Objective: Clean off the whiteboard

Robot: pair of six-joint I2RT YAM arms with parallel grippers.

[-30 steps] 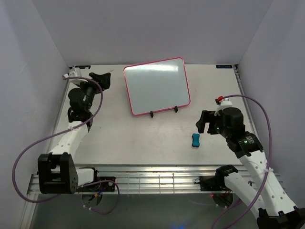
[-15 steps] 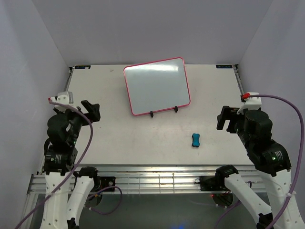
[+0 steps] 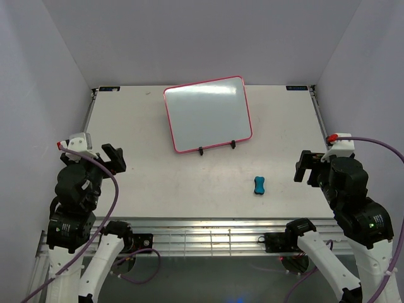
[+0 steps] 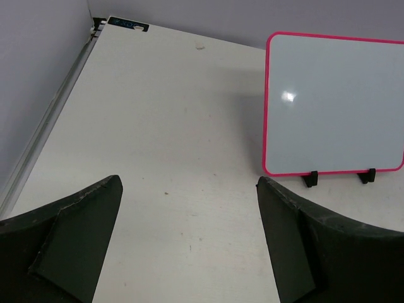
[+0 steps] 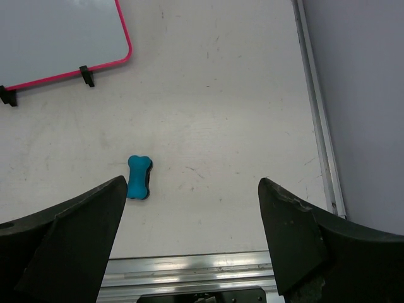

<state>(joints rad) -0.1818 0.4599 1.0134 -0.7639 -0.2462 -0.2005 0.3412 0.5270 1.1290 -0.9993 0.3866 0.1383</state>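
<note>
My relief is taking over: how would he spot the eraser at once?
Find the pink-framed whiteboard propped at the far middle of the table. Nearer and rightward from it, lying alone, is the eraser: small, blue, bone-shaped, unlike anything else there.

blank whiteboard (image 4: 333, 107) propped upright, gripper (image 4: 189, 240) open
</note>
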